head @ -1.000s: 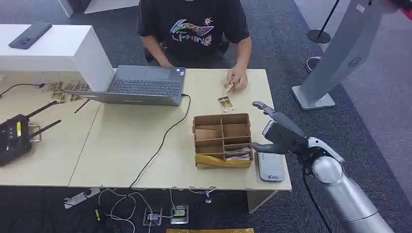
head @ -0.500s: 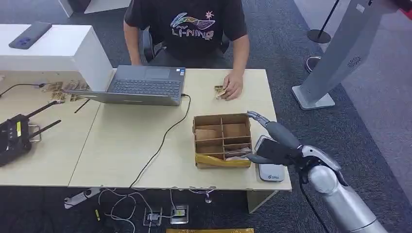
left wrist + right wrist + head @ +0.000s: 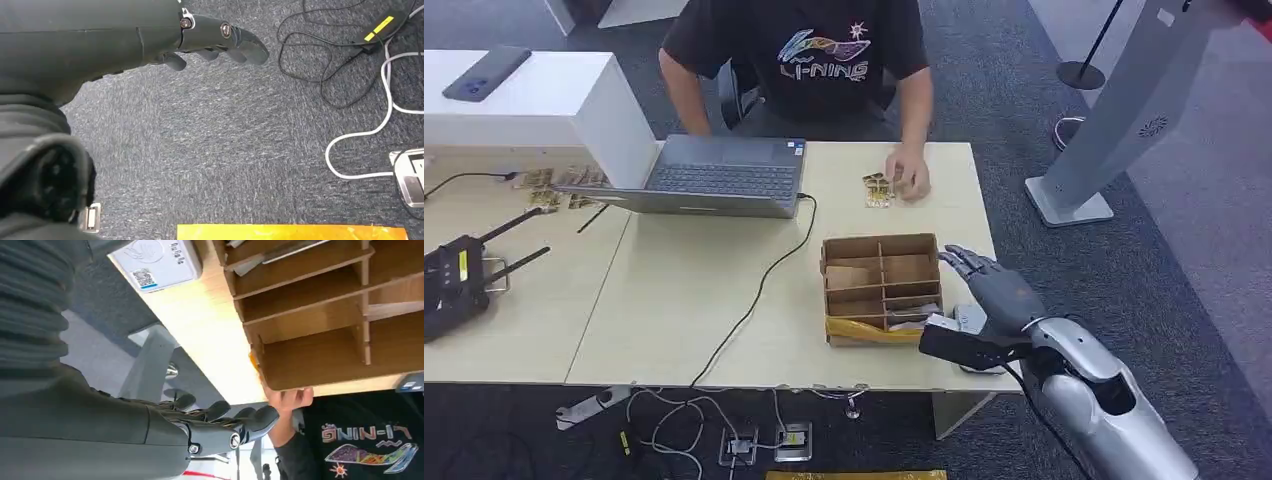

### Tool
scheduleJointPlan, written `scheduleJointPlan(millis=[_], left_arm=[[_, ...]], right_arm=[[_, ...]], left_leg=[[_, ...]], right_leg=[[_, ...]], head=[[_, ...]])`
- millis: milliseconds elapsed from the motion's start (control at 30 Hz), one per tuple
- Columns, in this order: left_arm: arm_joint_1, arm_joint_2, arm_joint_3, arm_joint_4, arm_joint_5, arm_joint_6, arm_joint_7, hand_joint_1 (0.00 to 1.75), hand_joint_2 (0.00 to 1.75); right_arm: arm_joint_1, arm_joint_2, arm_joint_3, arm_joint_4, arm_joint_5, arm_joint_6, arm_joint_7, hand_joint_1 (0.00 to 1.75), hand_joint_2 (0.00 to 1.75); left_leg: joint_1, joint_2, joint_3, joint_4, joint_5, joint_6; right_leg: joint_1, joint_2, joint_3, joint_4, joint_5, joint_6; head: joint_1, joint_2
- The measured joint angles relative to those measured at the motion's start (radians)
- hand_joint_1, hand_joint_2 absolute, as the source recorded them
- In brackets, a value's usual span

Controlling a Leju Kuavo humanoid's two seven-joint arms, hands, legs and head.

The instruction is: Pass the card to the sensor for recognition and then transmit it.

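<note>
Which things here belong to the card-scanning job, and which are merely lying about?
Job: right hand, open; divided cardboard box holding cards; white sensor beside it; cards under the person's hand.

Lying about: laptop, black radio unit, phone, floor cables.

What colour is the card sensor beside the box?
White, with a blue-edged label; the sensor shows best in the right wrist view.

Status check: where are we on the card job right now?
Nothing looks done yet. The right hand hovers empty, fingers spread, beside the cardboard box and over the sensor. Cards sit in the box's near compartment. Picking one, scanning and handing over remain.
</note>
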Motion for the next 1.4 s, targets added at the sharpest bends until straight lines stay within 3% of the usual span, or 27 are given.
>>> scheduleJointPlan(millis=[300,867,1400], left_arm=[[0.000,-0.003,0.000,0.000,-0.009,-0.002,-0.001,0.00,0.00],[-0.004,-0.004,0.000,0.000,-0.017,-0.013,-0.003,0.00,0.00],[-0.006,-0.006,0.000,0.000,-0.024,-0.014,-0.006,0.00,0.00]], right_arm=[[0.030,0.014,0.018,-0.010,0.103,-0.064,0.011,0.00,1.75],[0.023,0.074,0.041,0.027,0.086,-0.133,-0.034,0.00,1.75],[0.000,0.116,0.056,0.169,0.086,-0.202,-0.045,0.00,1.75]], left_leg=[[0.000,0.000,0.000,0.000,0.000,0.000],[0.000,0.000,-0.001,0.000,0.000,0.000],[0.000,0.000,-0.001,0.000,0.000,0.000]], right_leg=[[0.000,0.000,0.000,0.000,0.000,0.000],[0.000,0.000,0.000,0.000,0.000,0.000],[0.000,0.000,0.000,0.000,0.000,0.000]], head=[[0.000,0.000],[0.001,0.000],[0.000,0.000]])
